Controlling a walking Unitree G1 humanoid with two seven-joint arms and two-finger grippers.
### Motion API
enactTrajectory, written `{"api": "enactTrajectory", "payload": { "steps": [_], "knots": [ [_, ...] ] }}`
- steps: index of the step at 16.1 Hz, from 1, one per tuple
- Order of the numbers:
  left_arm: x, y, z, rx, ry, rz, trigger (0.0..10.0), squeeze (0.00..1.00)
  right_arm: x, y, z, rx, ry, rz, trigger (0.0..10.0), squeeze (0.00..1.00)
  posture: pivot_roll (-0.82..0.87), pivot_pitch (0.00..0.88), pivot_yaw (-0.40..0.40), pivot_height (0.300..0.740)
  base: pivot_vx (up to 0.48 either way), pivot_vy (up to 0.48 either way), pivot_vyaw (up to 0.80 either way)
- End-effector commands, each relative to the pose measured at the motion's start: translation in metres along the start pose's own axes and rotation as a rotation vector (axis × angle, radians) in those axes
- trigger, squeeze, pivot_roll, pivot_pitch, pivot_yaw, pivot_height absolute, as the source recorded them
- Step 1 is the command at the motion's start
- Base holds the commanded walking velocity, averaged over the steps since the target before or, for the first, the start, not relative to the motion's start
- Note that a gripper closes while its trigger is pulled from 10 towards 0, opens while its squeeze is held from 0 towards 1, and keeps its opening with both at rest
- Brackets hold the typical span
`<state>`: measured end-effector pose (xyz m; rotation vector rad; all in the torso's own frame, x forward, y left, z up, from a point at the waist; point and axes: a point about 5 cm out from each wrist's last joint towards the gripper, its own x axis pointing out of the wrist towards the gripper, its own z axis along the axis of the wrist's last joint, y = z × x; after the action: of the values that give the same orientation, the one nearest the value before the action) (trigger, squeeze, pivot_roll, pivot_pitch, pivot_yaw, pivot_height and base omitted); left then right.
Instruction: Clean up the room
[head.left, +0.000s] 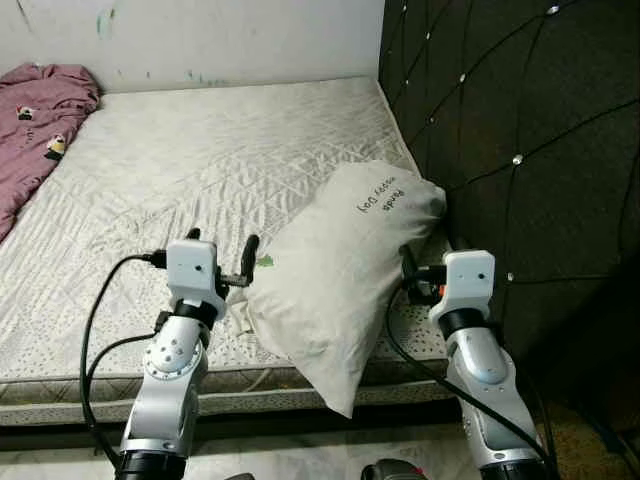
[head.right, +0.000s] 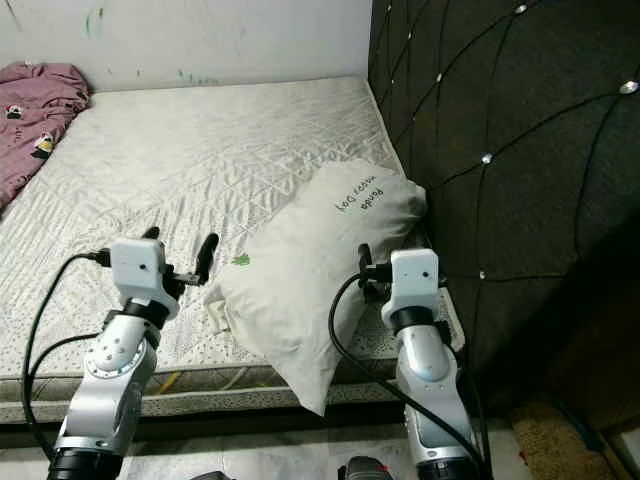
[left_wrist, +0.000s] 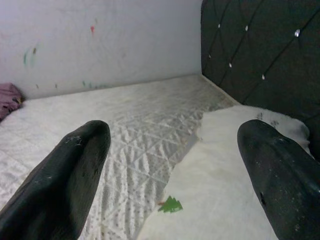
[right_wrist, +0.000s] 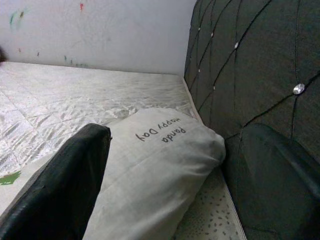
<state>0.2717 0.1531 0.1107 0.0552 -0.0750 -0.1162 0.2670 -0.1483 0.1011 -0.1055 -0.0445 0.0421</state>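
Observation:
A cream pillow (head.left: 335, 265) with dark lettering and a small green tree mark lies at the mattress's near right corner. Its top rests by the headboard and its lower corner hangs over the bed's front edge. My left gripper (head.left: 222, 246) is open just left of the pillow, with one finger close to the pillow's edge (left_wrist: 225, 175). On the pillow's right side, next to the headboard, my right gripper (head.left: 408, 268) is open too. In the right wrist view the pillow (right_wrist: 160, 165) lies ahead between the spread fingers (right_wrist: 75, 170). Neither gripper holds anything.
A bare quilted mattress (head.left: 180, 160) stretches to a white wall. A crumpled purple blanket (head.left: 35, 115) lies at its far left corner. The dark tufted headboard (head.left: 520, 150) closes off the right side. Floor shows below the bed's front edge (head.left: 300, 450).

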Motion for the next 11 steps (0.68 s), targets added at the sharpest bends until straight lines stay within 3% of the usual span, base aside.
{"api": "enactTrajectory", "payload": {
  "steps": [1, 3, 11],
  "knots": [
    [-0.0006, 0.0068, 0.0034, 0.003, -0.003, 0.033, 10.0, 0.0, 0.0027, 0.0029, 0.0053, 0.011, -0.019, 0.005, 10.0, 0.0, -0.07, 0.0, 0.061, 0.74, 0.0, 0.0, 0.0],
    [-0.0048, 0.0079, 0.001, 0.006, 0.01, 0.035, 10.0, 0.0, 0.0054, 0.0094, 0.0059, 0.019, -0.01, 0.038, 10.0, 0.0, -0.07, 0.0, 0.053, 0.74, 0.0, 0.0, 0.0],
    [-0.0019, 0.002, 0.0034, -0.015, 0.017, 0.008, 10.0, 0.0, 0.0036, 0.0034, 0.0069, 0.063, 0.001, 0.007, 10.0, 0.0, -0.09, 0.0, 0.077, 0.74, 0.0, 0.0, 0.0]
  ]
}}
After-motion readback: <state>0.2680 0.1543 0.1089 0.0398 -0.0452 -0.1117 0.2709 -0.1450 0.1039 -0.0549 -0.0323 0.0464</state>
